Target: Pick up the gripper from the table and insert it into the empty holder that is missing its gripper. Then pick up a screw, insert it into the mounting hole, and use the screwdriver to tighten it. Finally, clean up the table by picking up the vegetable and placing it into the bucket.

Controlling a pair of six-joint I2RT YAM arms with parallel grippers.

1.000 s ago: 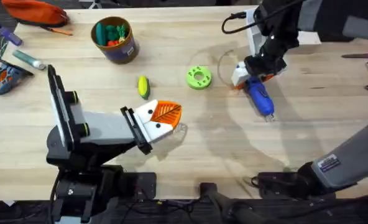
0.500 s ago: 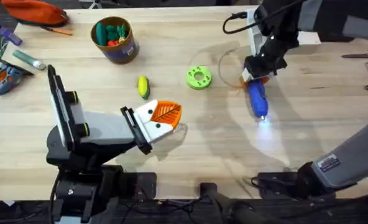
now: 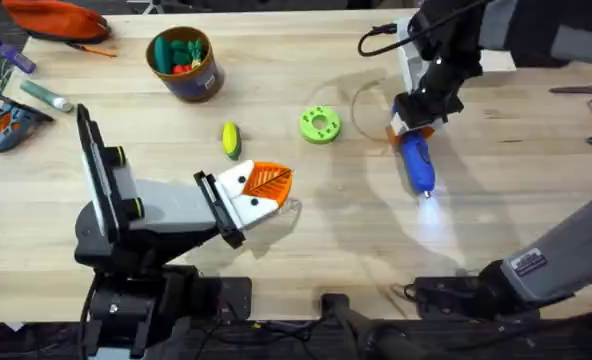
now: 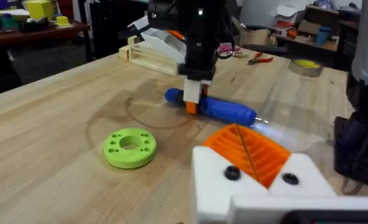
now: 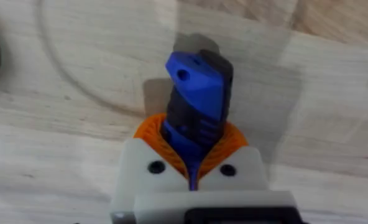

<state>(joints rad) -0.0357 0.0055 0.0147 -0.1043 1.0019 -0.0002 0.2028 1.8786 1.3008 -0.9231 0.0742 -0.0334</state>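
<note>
Scanning from the left, I see the bucket, a round brown-gold tub with a dark band, at eleven o'clock on the wooden table, with green and orange bits inside it. My left gripper is held raised near centre, its white angular holder carrying an orange ribbed pad; I cannot tell whether those fingers are parted or together. At its twelve o'clock rests the vegetable, oblong, yellow-green. Next comes a bright green disc, holed through. Further right, at two o'clock, my right gripper is clamped on the rear of the screwdriver, a smooth blue pen shape. Its long axis runs roughly twelve to six, with the bit toward six, where a bright glow lies on the wood; the tip itself is small but visible.
</note>
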